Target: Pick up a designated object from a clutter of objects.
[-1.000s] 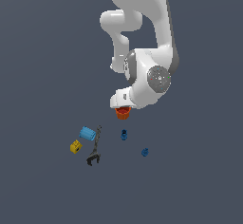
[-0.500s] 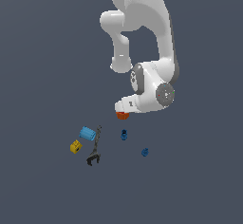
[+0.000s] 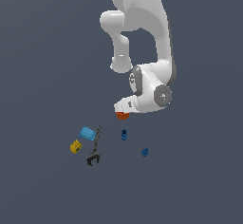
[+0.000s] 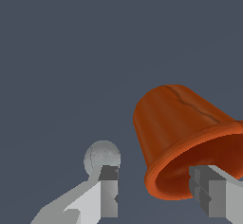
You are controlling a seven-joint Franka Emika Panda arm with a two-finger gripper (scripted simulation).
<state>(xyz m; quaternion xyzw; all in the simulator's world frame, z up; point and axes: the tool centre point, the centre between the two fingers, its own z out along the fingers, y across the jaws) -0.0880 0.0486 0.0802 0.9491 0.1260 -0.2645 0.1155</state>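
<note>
Arm lowered further, orange-red cup (image 4: 178, 133) tapered, standing upright

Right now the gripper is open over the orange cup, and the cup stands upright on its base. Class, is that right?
Yes, that is right. The gripper is open at the cup, and the cup is upright: the wrist view shows it from a slant, its open mouth facing the fingers and its base pointing away. The grey ball sits beside one finger.
</note>
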